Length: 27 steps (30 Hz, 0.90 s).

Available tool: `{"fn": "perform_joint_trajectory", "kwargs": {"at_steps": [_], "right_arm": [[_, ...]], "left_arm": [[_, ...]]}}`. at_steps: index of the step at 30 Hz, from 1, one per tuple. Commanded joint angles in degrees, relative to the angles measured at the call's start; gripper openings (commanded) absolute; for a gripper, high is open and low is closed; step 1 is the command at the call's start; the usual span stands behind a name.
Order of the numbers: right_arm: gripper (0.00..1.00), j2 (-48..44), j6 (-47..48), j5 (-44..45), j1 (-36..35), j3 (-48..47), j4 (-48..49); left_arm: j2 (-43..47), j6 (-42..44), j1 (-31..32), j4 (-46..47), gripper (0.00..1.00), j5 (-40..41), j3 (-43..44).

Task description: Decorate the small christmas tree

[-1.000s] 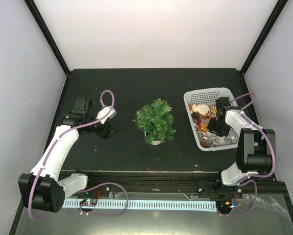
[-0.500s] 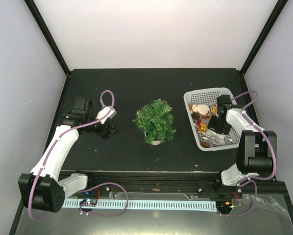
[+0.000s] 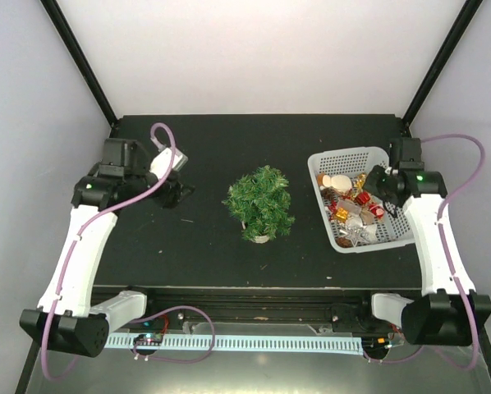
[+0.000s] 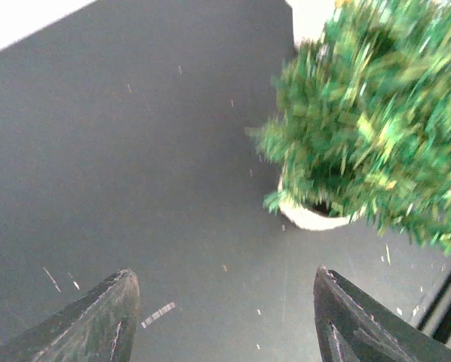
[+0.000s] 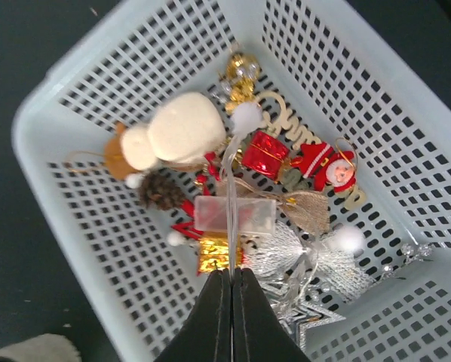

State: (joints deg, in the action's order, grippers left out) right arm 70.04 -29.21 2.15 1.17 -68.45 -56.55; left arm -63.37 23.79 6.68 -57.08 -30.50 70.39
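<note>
Since the earlier frames the right arm has lifted up and out of the basket (image 3: 332,160), its wrist now at the right edge of the overhead view above the basket's far corner, and the left arm has swung its wrist toward the upper left of that view.

The right end effector (image 5: 231,273) has its jaws pressed together on a thin pale string (image 5: 227,181); from that string a white pom-pom (image 5: 234,215) hangs over the basket's contents. It looks like a string ornament with a pom-pom, though that is a judgement. Pinching the cord rather than the pom-pom lets the piece dangle free of the snowman (image 5: 173,136), the Santa figure (image 5: 327,164) and the red gift box (image 5: 262,153) below.

The left end effector (image 4: 224,317) stands open and empty, low over the table (image 3: 213,148), its camera facing the small christmas tree (image 3: 261,202).

The tree stands upright on its cream pot at the centre of the overhead view, between the two arms and well apart from the basket, with no ornament visible on it. The decorating has likely only just begun.
</note>
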Motion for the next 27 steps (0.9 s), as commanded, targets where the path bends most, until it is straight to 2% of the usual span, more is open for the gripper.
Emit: {"fn": "perform_joint_trajectory", "kwargs": {"at_steps": [1,9,13,18,22,27], "right_arm": [[0.01,-3.9,-3.7,-1.5,0.0,-4.1,-4.8],[0.01,-8.0,-5.4,-3.7,0.0,-18.0,-6.2],[0.01,-9.0,-7.2,-6.5,0.0,-24.3,-4.4],[0.01,-7.0,-6.8,-8.5,0.0,-35.3,-5.7],[0.01,-4.4,-6.0,-11.4,0.0,-44.8,-6.5],[0.01,-0.7,-7.2,-14.9,0.0,-56.3,-7.8]], "left_arm": [[2.0,-3.4,-0.5,-1.8,0.65,-3.5,9.3],[1.3,-4.5,-0.3,-2.1,0.68,-13.3,22.0],[0.9,-4.9,0.5,-1.0,0.73,-15.6,25.1],[-1.0,-5.8,1.5,-0.7,0.74,-18.1,28.1],[-2.2,-5.6,4.4,-1.0,0.76,-19.2,30.1],[-3.3,-4.7,10.8,-1.3,0.77,-16.8,31.0]]}}
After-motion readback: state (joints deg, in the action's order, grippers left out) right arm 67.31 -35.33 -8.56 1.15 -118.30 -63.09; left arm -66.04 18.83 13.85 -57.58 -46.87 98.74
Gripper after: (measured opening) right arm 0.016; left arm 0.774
